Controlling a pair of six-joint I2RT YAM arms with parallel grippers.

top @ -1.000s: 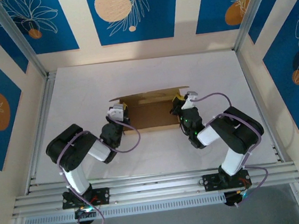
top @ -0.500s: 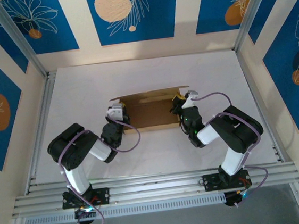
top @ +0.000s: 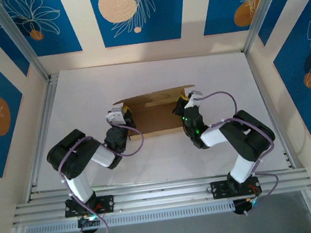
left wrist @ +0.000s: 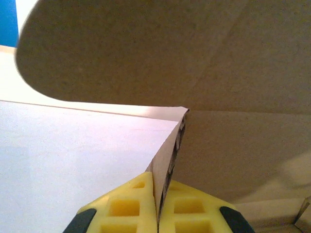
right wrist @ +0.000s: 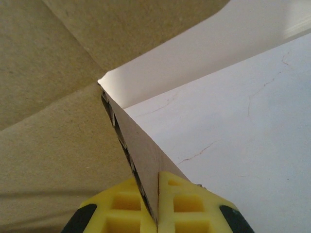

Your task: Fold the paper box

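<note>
White matte table (top: 86,90), fine hairline cracks showing close beside the right gripper (top: 185,103). Held up above it: brown box (top: 155,113), part folded, spanning from left gripper (top: 123,115) to right gripper. End walls upright at each gripper, back flap raised just beyond both. Near edge just ahead of both wrists.

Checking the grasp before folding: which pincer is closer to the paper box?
Neither: both touch it. The left pincer clamps the left wall of the paper box; the right pincer clamps its right wall.
</note>
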